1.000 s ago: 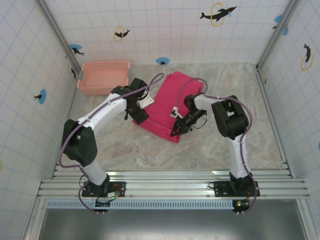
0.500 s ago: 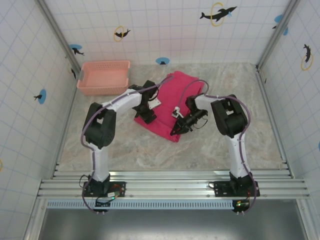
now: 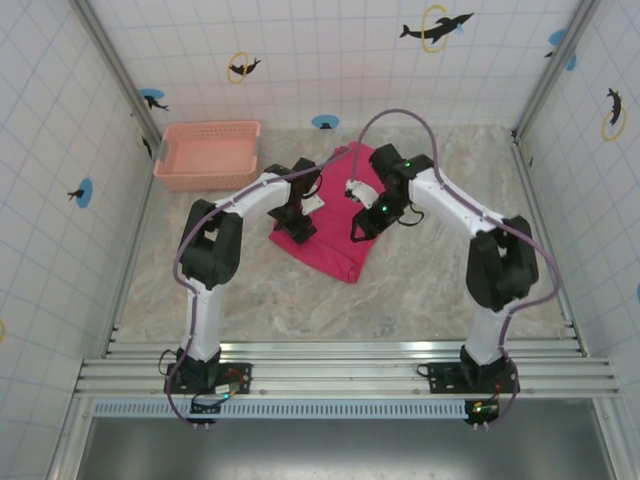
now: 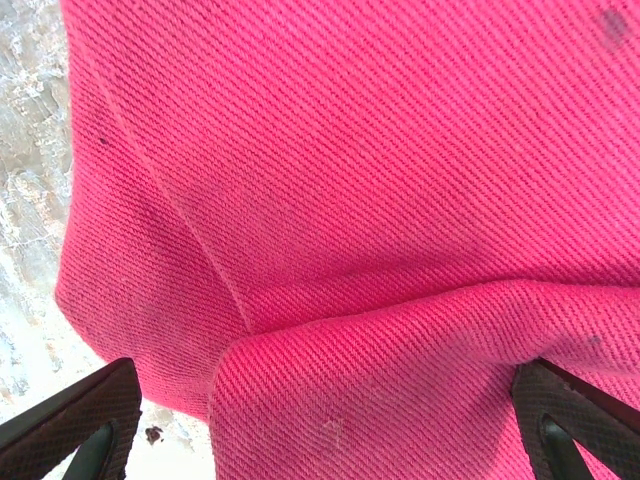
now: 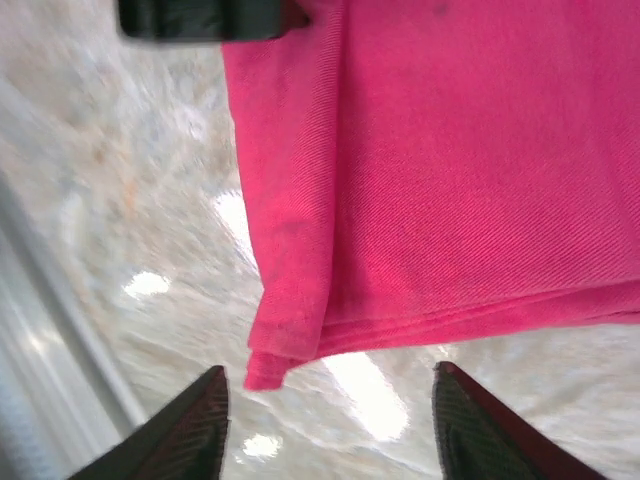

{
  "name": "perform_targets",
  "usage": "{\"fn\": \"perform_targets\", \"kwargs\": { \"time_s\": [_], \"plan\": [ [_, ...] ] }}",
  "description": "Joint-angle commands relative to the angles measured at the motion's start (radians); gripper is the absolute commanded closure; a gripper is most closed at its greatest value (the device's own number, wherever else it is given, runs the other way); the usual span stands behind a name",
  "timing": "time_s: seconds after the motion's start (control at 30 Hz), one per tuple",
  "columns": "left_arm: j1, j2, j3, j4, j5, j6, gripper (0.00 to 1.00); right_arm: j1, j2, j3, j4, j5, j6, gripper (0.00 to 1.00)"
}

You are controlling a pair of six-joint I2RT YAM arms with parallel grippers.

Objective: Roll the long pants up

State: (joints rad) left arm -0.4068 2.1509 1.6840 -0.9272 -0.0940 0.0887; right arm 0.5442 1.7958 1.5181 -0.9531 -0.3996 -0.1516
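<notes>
The long pants (image 3: 338, 205) lie folded in a magenta-red strip slanting across the middle of the table. My left gripper (image 3: 297, 222) sits low on their left edge. In the left wrist view its black fingertips (image 4: 75, 425) stand wide apart, open, with a raised fold of the pants (image 4: 380, 370) between them. My right gripper (image 3: 362, 228) hovers over the strip's right side. It is open in the right wrist view, fingertips (image 5: 185, 430) apart over bare table, with the pants' hemmed corner (image 5: 290, 330) just beyond them.
A pale salmon-pink lattice basket (image 3: 207, 152) stands at the back left against the tiled wall. Marbled tabletop (image 3: 300, 300) stretches between the pants and the metal rail at the near edge. Tiled walls close in three sides.
The right arm has stretched out and carried its gripper a little further back over the pants. The left arm has folded in, bringing its gripper onto the pants' left edge.
</notes>
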Motion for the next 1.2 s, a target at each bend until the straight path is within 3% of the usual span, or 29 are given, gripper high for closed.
{"fn": "perform_targets", "kwargs": {
  "time_s": [0.0,0.13,0.27,0.4,0.57,0.77,0.93,1.1,1.17],
  "plan": [
    [-0.004,0.051,0.026,-0.01,-0.019,-0.004,0.03,0.23,-0.088,-0.182,0.112,0.352,-0.114,0.39],
    [-0.002,0.063,0.049,-0.023,-0.014,0.012,0.03,0.393,-0.116,-0.312,0.259,0.519,-0.113,0.38],
    [-0.003,0.076,0.073,-0.038,-0.006,0.025,0.03,0.464,-0.1,-0.401,0.407,0.652,-0.123,0.38],
    [-0.003,0.081,0.08,-0.039,0.013,0.03,0.03,0.477,-0.05,-0.452,0.524,0.744,-0.166,0.38],
    [-0.003,0.084,0.082,-0.045,0.014,0.038,0.03,0.465,0.052,-0.445,0.605,0.77,-0.21,0.38],
    [-0.003,0.073,0.069,-0.055,0.0,0.063,0.03,0.474,0.237,-0.31,0.62,0.851,-0.25,0.44],
    [-0.002,0.051,0.054,-0.048,-0.003,0.076,0.03,0.436,0.339,-0.178,0.458,0.721,-0.223,0.62],
    [0.009,0.022,0.045,-0.043,0.014,0.082,0.03,0.392,0.341,-0.154,0.386,0.603,-0.184,0.69],
    [0.022,0.012,0.043,-0.042,0.024,0.079,0.03,0.374,0.352,-0.128,0.334,0.535,-0.171,0.76]
  ]
}}
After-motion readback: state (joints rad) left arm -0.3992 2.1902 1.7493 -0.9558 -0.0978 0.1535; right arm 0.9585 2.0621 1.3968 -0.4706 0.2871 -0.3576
